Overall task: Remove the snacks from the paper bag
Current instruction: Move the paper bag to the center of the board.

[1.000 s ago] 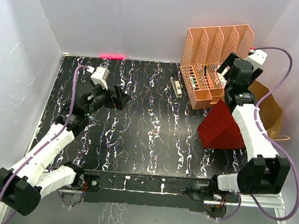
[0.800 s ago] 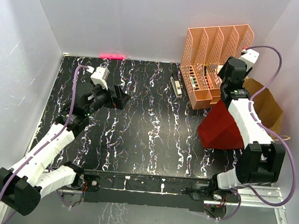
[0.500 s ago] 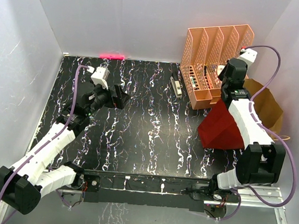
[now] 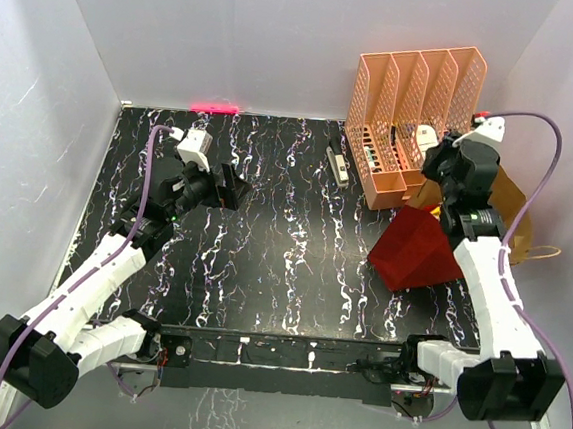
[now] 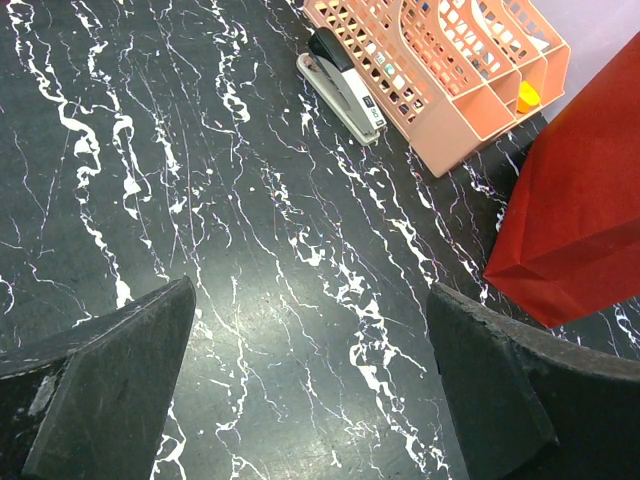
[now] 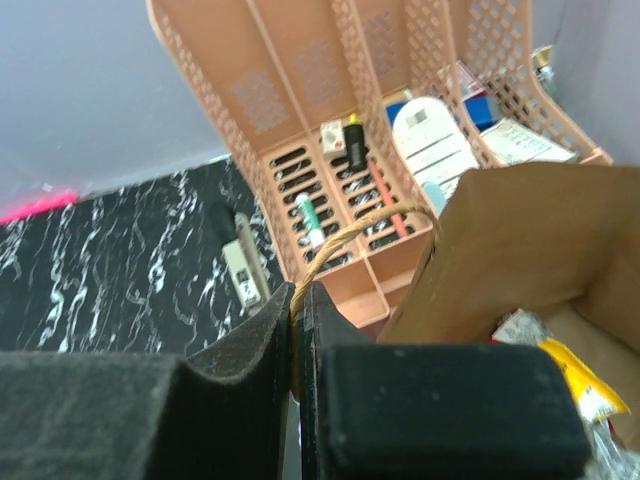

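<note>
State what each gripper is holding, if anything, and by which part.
The right gripper is shut on the brown cord handle of the paper bag, pinching the loop. The left gripper is open and holds nothing.

The black, white-veined counter (image 5: 250,300) spreads below the left fingers (image 5: 110,390). Well ahead of them a grey-and-black stapler (image 5: 343,88) lies flat, just beside the orange slotted rack (image 5: 470,70). Ahead of the right fingers (image 6: 200,400) and above them, the rack's slots hold pens (image 6: 312,222), a black marker (image 6: 355,135) and a white rounded item (image 6: 430,130).
</note>
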Action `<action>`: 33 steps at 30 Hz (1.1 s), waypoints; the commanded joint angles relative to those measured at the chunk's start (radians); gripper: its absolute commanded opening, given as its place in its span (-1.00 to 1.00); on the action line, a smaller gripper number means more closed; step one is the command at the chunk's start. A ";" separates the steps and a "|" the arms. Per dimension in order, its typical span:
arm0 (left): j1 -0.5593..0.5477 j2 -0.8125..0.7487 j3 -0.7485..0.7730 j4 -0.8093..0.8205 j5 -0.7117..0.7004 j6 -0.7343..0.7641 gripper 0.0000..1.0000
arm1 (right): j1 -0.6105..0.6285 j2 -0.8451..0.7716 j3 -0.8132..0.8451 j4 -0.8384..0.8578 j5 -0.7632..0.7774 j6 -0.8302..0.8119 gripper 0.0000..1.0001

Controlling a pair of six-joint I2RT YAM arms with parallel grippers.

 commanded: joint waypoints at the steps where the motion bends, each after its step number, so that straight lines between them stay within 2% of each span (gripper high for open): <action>1: -0.006 0.000 0.000 0.008 0.002 0.008 0.97 | 0.005 -0.119 -0.026 -0.023 -0.136 0.025 -0.85; 8: -0.007 0.003 0.002 0.005 -0.002 0.011 0.97 | 0.005 -0.187 -0.017 -0.145 -0.243 0.065 -0.85; 16: -0.007 0.001 0.003 -0.001 -0.013 0.017 0.97 | 0.006 -0.184 0.071 -0.270 -0.499 0.091 -0.85; 21: -0.008 -0.006 0.002 -0.005 -0.028 0.024 0.97 | 0.005 -0.225 0.076 -0.263 -0.642 0.120 -0.85; 26: -0.009 -0.003 0.006 -0.010 -0.037 0.029 0.97 | 0.005 -0.263 0.096 -0.278 -0.673 0.115 -0.85; 33: -0.009 0.002 0.009 -0.018 -0.043 0.038 0.97 | 0.010 -0.247 0.049 -0.129 -0.943 0.178 -0.85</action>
